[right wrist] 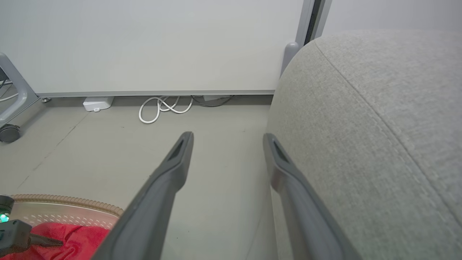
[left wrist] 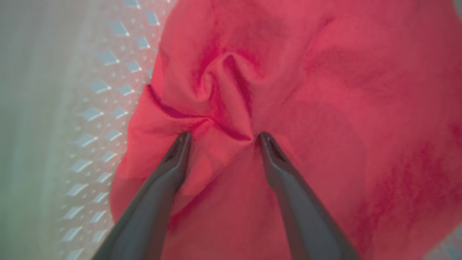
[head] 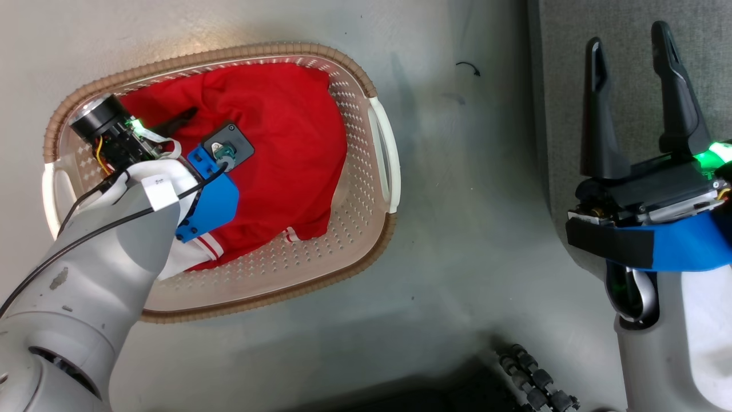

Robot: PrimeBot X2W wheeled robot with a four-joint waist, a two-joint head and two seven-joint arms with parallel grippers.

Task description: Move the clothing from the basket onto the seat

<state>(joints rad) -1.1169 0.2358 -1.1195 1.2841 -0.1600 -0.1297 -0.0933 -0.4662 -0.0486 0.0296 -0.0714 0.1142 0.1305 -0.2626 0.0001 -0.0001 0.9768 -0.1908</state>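
The basket (head: 366,252) stands on the floor at the left, and the red clothing (head: 286,126) is bunched inside it with white stripe trim (head: 209,246) at its near edge. My left arm reaches down into it. In the left wrist view my left gripper (left wrist: 224,136) is open, both tips at the clothing (left wrist: 325,90) and a raised fold between them, with the basket wall (left wrist: 94,115) to the side. My right gripper (head: 628,37) hangs open and empty by the edge of the grey seat (head: 709,68). The right wrist view shows that gripper (right wrist: 228,135) beside the seat's rounded side (right wrist: 361,126).
Bare grey floor (head: 469,189) separates basket and seat. A pale partition panel (right wrist: 144,47) stands beyond, with a coiled white cable (right wrist: 164,108), a small white box (right wrist: 96,104) and a caster (right wrist: 9,133) at its foot. A black cable chain (head: 537,380) lies near my base.
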